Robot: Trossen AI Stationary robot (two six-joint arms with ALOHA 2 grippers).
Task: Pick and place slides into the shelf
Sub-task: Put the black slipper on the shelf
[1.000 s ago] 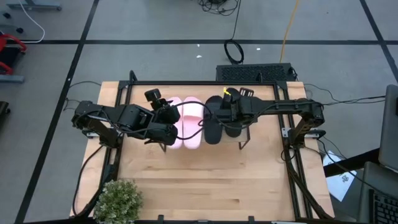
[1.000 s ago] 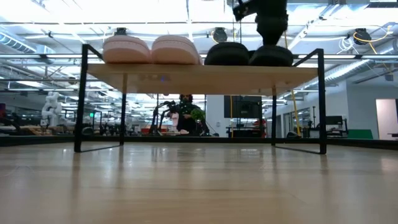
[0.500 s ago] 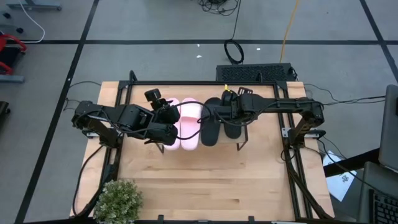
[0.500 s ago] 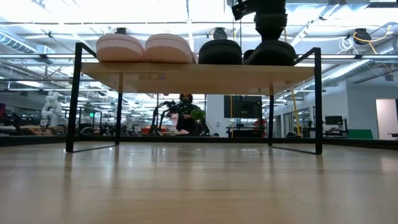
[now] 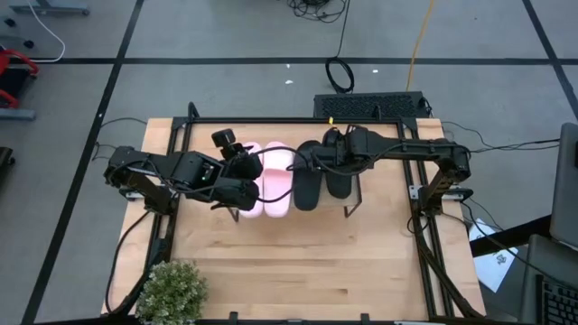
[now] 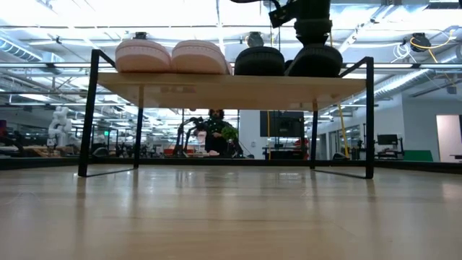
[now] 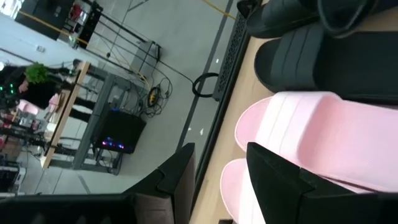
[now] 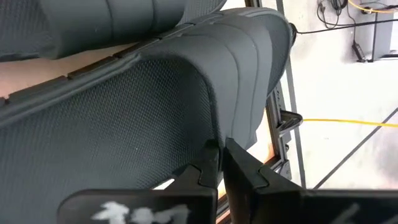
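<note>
All four slides sit on the shelf (image 6: 231, 81), so I judge this to be the last step: settling the final black one. The pink pair (image 5: 269, 179) lies side by side on the shelf's left half, and the inner black slide (image 5: 307, 173) lies just beside it. My right gripper (image 5: 336, 155) is over the outer black slide (image 5: 340, 181), at its far end; in the right wrist view my fingers (image 8: 208, 163) are pinched almost together on the edge of that slide's strap, so I am holding it. In the low view this slide (image 6: 315, 61) looks slightly raised or tilted against its partner, though I cannot tell for sure whether it rests flat. My left gripper (image 5: 240, 162) waits above the pink slides with its fingers (image 7: 273, 171) parted and nothing between them. Next I would lower the slide until the sole lies flat, let go, and lift straight up without dragging the strap.
</note>
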